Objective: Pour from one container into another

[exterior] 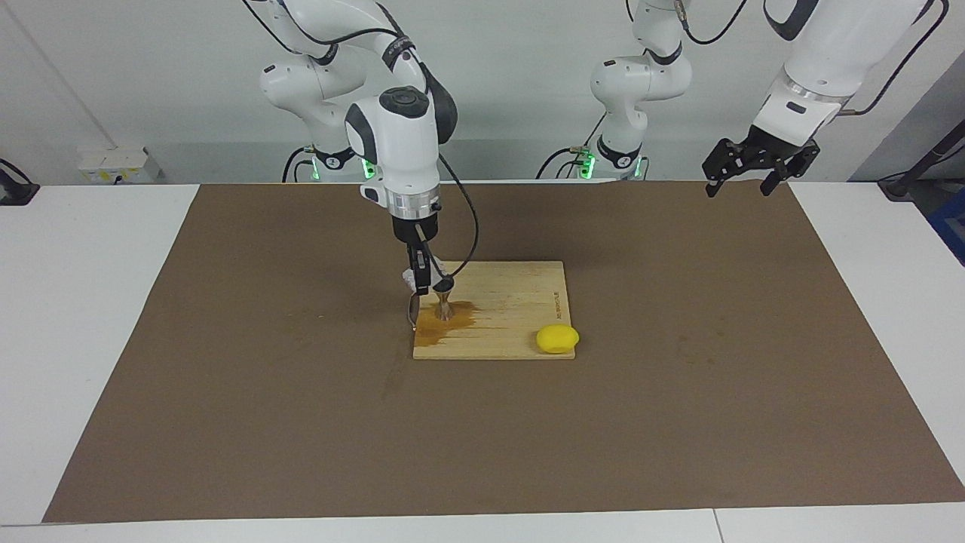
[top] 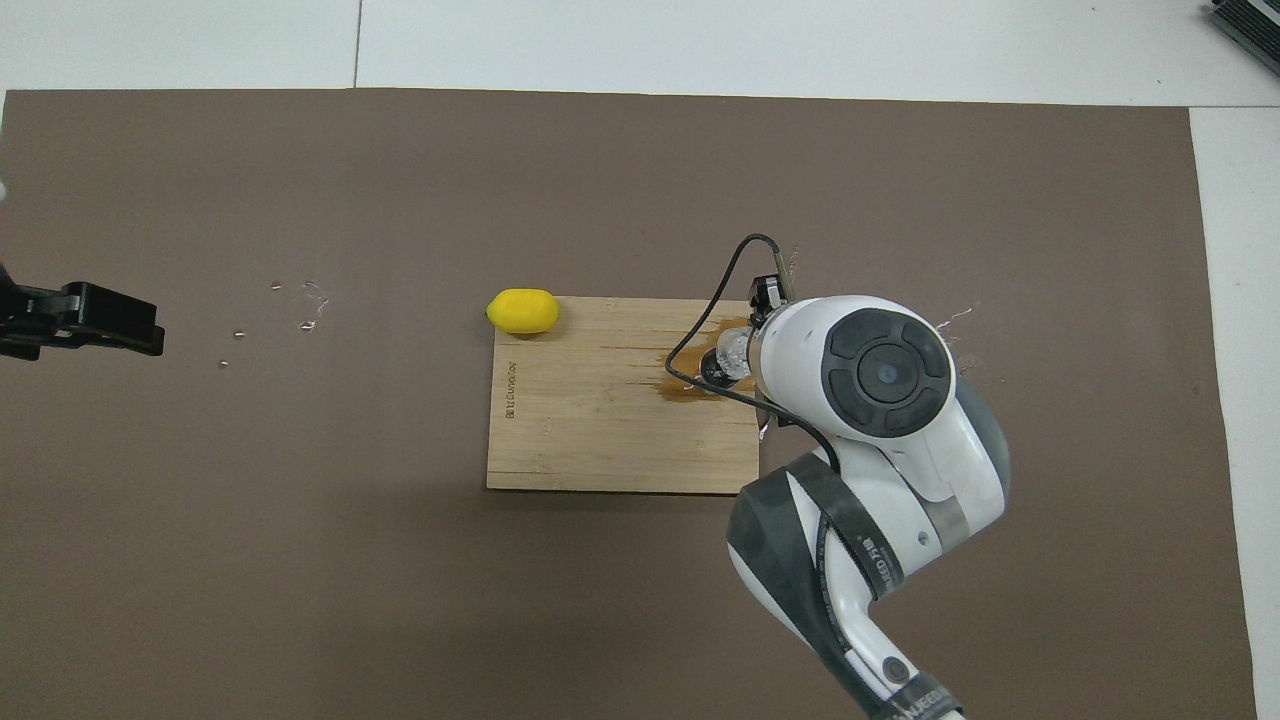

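The steel jigger [exterior: 445,300] [top: 714,371] stands upright on the wooden board [exterior: 520,302] [top: 600,420], in a brown wet patch [exterior: 441,323]. My right gripper [exterior: 419,280] points down at a slight tilt beside it and is shut on the small clear cup [exterior: 408,282] [top: 734,347]. The cup is tipped, close to the jigger's rim on the side toward the right arm's end of the table. In the overhead view the right arm's wrist hides most of the gripper. My left gripper [exterior: 739,183] [top: 140,325] hangs open and empty, high over the mat's edge at the left arm's end.
A yellow lemon [exterior: 557,338] [top: 521,311] lies at the board's corner away from the robots. Water drops [top: 305,305] dot the brown mat [exterior: 226,377] toward the left arm's end, and more [top: 950,328] lie beside the right arm's wrist.
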You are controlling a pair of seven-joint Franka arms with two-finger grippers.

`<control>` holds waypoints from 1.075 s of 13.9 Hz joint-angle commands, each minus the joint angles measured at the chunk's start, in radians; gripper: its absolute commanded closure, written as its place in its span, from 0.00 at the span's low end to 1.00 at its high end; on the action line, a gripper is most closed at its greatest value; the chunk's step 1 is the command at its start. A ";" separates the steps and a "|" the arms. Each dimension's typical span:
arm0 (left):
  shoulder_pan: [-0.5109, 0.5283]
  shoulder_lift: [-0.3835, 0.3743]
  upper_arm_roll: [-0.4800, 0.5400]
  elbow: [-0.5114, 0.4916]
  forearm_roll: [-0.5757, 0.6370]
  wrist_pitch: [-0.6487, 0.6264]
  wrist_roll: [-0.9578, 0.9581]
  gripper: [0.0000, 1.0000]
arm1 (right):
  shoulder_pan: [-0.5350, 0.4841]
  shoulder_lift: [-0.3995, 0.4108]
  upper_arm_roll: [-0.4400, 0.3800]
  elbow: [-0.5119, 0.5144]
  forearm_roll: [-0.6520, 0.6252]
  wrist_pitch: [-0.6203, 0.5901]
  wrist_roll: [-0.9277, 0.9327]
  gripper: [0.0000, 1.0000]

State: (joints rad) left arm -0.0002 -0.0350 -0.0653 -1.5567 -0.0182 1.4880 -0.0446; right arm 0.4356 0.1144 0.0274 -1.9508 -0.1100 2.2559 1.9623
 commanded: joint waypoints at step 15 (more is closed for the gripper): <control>0.026 -0.043 -0.044 -0.036 -0.005 -0.022 0.009 0.00 | -0.265 -0.012 0.008 -0.083 0.651 -0.004 -0.360 0.93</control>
State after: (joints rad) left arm 0.0211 -0.0462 -0.1004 -1.5587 -0.0249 1.4610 -0.0436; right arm 0.2308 0.1155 0.0241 -1.9943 0.4671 2.2555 1.6953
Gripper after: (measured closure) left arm 0.000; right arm 0.493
